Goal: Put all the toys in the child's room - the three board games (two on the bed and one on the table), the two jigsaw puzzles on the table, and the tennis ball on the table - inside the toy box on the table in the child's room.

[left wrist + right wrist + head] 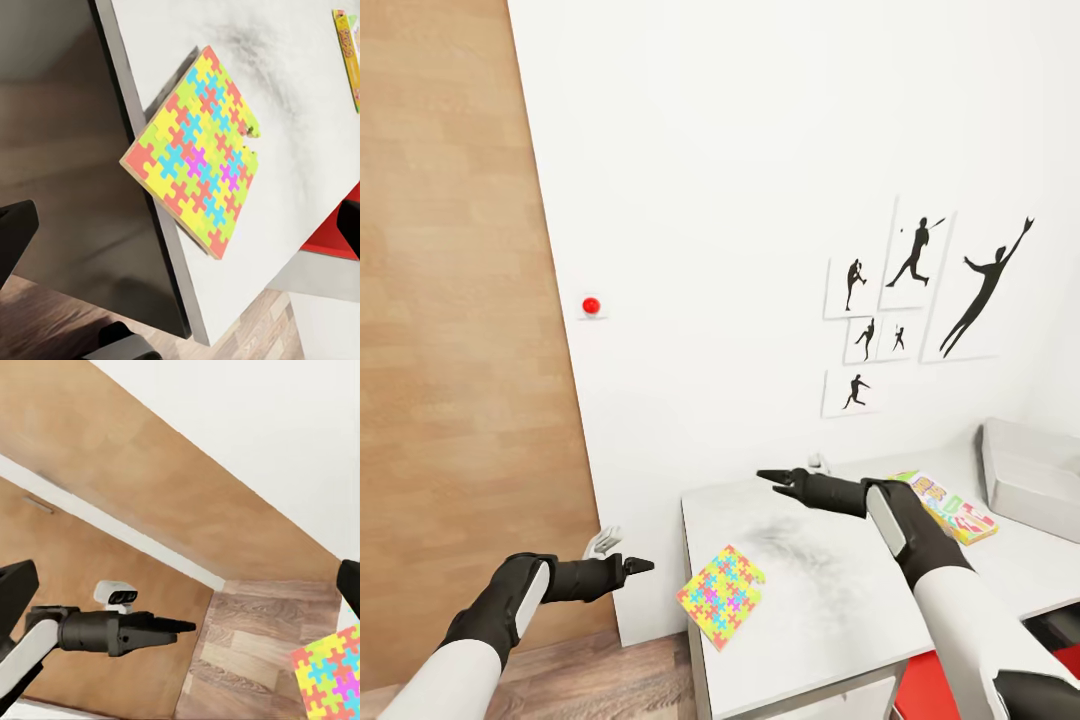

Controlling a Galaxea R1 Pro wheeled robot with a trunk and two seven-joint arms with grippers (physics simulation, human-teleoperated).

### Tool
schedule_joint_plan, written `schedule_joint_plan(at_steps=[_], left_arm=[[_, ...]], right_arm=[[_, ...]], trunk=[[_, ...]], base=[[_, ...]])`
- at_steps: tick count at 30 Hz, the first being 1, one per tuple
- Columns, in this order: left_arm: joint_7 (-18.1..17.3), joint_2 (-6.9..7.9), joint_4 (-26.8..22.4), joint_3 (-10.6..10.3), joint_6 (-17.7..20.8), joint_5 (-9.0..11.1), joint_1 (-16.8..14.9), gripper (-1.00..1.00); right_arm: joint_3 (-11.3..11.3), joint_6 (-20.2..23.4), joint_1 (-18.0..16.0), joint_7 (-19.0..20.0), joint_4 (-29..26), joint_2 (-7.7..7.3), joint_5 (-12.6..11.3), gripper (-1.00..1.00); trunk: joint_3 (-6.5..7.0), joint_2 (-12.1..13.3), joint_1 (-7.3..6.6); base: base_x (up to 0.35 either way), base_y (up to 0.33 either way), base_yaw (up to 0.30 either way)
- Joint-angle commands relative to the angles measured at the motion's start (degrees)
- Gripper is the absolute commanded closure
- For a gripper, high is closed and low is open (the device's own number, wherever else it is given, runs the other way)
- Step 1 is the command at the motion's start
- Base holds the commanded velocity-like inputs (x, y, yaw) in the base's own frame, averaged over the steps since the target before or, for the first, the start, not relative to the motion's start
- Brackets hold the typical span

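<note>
Your left arm reaches forward low at the head view's left, white forearm into a black wrist, and its left claw (638,566) points to the right with the fingers wide open, seen edge-on; the right wrist view shows that same claw (184,625) from the side, holding nothing. Your right arm extends from the lower right, bent at the wrist, and its right claw (770,478) points to the left, fingers wide apart and empty.
</note>
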Motion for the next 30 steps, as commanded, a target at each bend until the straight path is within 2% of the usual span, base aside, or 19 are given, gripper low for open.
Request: schedule_joint_plan(at_steps=[1, 4, 9, 20, 30], left_arm=[[-0.13, -0.03, 0.00, 0.17, 0.43, 0.05, -0.02, -1.00], [-0.17, -0.03, 0.00, 0.17, 0.43, 0.05, -0.02, -1.00], [-0.74, 0.00, 0.00, 0.17, 0.43, 0.05, -0.02, -1.00], [-2.92, 0.07, 0.07, 0.23, 0.50, 0.05, -0.02, -1.00], [-3.33, 0.10, 0.13, 0.30, 0.45, 0.05, -0.02, -1.00]], right_arm=[[-0.09, 0.62, 0.49, 2.01, -0.86, 0.00, 0.03, -1.00], [-0.10, 1.39, 1.77, 5.86, -3.26, -0.01, 0.14, -1.00], [-0.10, 1.97, 3.10, 8.63, -6.04, -0.02, 0.13, -1.00], [-0.10, 2.20, 3.82, 10.15, -7.42, 0.06, -0.10, -1.00], [-0.10, 2.40, 3.88, 10.39, -7.73, 0.07, -0.21, -1.00]], trunk=[[-0.21, -0.46, 0.25], [-0.75, -1.66, 0.91], [-1.65, -3.67, 2.01], [-3.62, -8.08, 4.42], [-5.42, -12.09, 6.62]], base=[[0.000, 0.000, 0.000], [0.000, 0.000, 0.000], [0.000, 0.000, 0.000], [0.000, 0.000, 0.000], [0.000, 0.000, 0.000]])
